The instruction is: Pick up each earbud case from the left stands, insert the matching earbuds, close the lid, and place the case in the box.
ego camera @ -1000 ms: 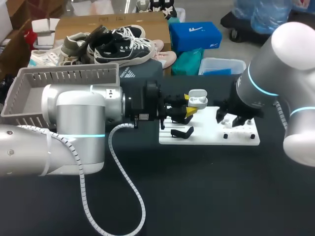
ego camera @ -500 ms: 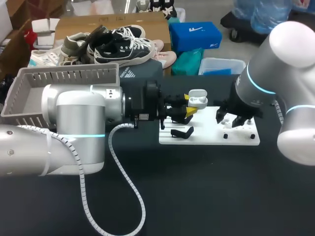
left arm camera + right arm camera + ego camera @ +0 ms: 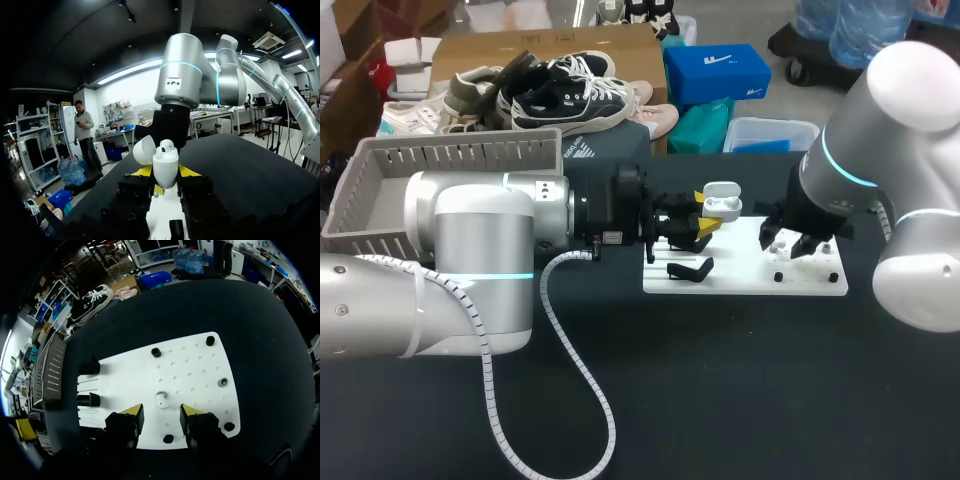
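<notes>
My left gripper (image 3: 710, 212) holds a white earbud case (image 3: 722, 203) above the left end of the white board (image 3: 740, 272). In the left wrist view the case (image 3: 165, 167) stands upright between the yellow tips, lid (image 3: 142, 150) swung open, with one earbud (image 3: 166, 146) showing in it. My right gripper (image 3: 798, 244) hangs over the board's right part. In the right wrist view a small white earbud (image 3: 161, 400) sits on the board (image 3: 190, 365) just ahead of the gap of the open right gripper (image 3: 161, 414), apart from both fingers.
Black stands (image 3: 89, 400) line the board's left end and several black pegs (image 3: 223, 382) dot its right part. An empty black stand (image 3: 690, 268) lies below the held case. A grey basket (image 3: 380, 185) stands at the table's far left.
The right arm's upper links have shifted slightly to the left. Both grippers and the case hold their places.
</notes>
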Controlling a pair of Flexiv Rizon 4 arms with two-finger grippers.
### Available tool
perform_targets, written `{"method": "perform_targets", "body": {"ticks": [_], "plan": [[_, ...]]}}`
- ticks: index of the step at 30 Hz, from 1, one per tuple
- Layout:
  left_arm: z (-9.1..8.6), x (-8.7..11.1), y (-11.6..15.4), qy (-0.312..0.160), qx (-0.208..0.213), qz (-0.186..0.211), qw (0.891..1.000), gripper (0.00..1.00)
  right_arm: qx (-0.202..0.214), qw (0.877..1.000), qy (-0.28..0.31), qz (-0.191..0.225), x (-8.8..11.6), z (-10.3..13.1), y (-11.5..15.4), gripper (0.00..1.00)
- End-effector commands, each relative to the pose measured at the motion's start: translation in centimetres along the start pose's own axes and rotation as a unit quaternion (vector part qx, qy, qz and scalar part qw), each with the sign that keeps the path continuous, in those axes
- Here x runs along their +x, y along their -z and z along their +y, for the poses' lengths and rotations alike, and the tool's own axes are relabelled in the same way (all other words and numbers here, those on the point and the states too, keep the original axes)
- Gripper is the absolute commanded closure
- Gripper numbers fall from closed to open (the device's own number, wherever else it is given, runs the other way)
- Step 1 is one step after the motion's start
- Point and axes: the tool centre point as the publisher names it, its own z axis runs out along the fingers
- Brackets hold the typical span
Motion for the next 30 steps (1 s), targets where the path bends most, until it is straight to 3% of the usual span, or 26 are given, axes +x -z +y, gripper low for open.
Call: {"method": "perform_targets", "body": {"ticks": [1,14,30], "plan": [[-0.03,0.08,0.00,-0.001,-0.001,-0.002,1.000,1.00,0.000,1.000,0.000,0.006,-0.45,0.04,-0.21,0.56],[-0.03,0.08,0.00,-0.001,-0.001,-0.002,1.000,1.00,-0.004,1.000,-0.002,0.024,-0.87,0.07,-0.74,0.57],[-0.03,0.08,0.00,-0.001,-0.001,-0.002,1.000,1.00,-0.003,1.000,-0.005,0.027,-0.94,0.15,-1.08,0.72]]}}
